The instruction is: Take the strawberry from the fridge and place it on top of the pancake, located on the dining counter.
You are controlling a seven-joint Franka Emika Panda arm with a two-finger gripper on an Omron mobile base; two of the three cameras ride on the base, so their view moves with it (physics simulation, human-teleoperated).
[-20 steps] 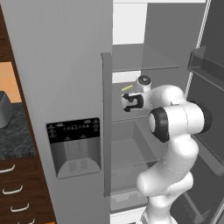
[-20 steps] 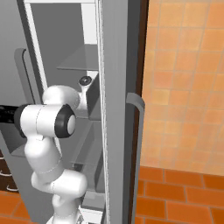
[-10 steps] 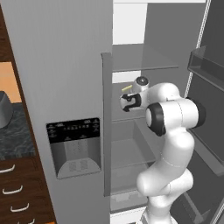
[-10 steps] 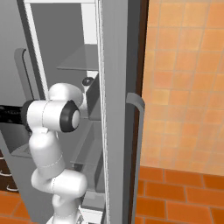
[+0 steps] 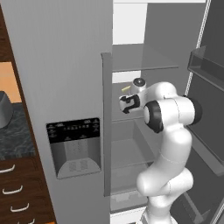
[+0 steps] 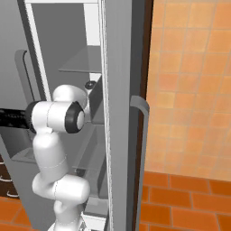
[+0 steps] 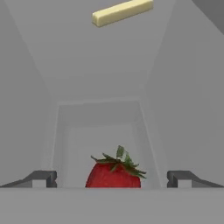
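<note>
the strawberry (image 7: 114,172) sits midway between the two dark fingertips (image 7: 41,178) of the hand (image 7: 113,179), red with its green leaves pointing up, on the pale grey floor of a fridge (image 5: 61,65) shelf. the fingers stand wide apart, each well clear of the fruit, holding nothing. beyond the strawberry, farther from the hand, a thin yellow stick (image 7: 122,12) lies across the shelf. from the left base view the hand (image 5: 124,104) reaches into the open fridge compartment, just past the edge of the left door with its black dispenser panel (image 5: 73,130).
</note>
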